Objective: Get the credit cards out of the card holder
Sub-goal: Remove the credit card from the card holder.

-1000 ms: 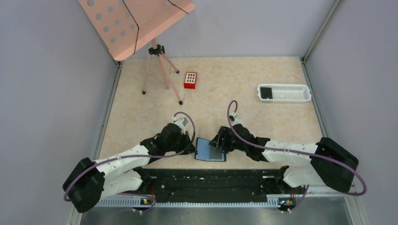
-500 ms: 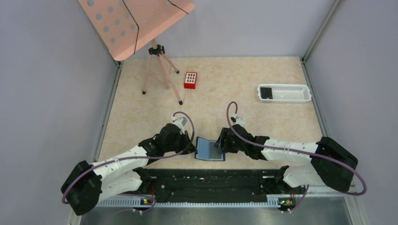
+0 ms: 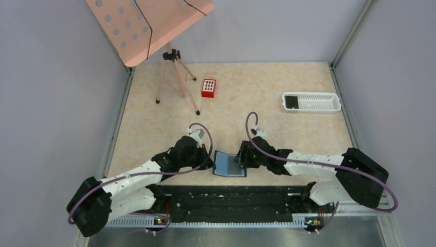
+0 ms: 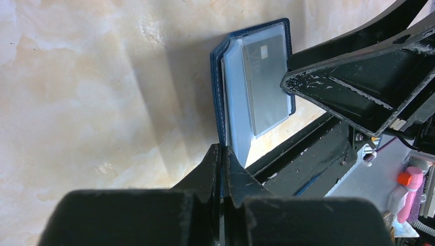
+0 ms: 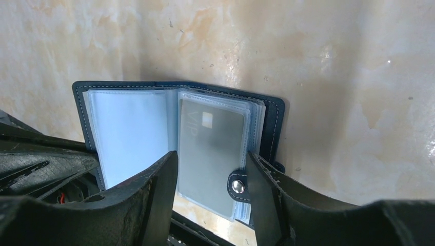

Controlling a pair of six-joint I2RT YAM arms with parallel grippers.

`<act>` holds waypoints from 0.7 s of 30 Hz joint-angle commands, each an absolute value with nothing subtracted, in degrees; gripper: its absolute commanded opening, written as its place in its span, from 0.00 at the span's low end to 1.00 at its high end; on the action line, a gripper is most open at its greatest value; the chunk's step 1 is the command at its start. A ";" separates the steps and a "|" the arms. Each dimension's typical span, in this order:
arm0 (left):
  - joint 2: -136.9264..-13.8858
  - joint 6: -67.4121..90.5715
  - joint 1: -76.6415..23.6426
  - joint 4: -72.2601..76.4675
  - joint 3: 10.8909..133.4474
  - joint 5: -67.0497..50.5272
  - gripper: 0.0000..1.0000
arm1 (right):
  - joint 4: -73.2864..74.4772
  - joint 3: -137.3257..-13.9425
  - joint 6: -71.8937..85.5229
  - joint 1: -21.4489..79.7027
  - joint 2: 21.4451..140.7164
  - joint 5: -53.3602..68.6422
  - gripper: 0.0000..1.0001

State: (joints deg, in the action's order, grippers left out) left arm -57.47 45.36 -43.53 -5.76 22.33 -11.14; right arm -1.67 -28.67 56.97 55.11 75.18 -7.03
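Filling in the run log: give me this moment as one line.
left gripper: shut on blue folding card holder cover | right gripper: open, straddling pocket stack | grey credit card: inside clear sleeve

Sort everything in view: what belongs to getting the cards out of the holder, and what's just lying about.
Job: card holder, grey card in its sleeve, left gripper, right gripper.
Lying about: pink perforated stand, red block, white slotted tray.
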 commanded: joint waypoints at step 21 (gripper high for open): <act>-56.33 45.98 -43.33 -3.40 20.59 -11.17 0.00 | -18.95 -27.29 53.96 55.81 72.16 5.05 0.50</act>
State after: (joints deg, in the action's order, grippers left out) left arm -56.69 45.41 -43.40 -5.74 21.21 -11.05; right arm -11.09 -27.24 54.96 55.07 73.47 -1.17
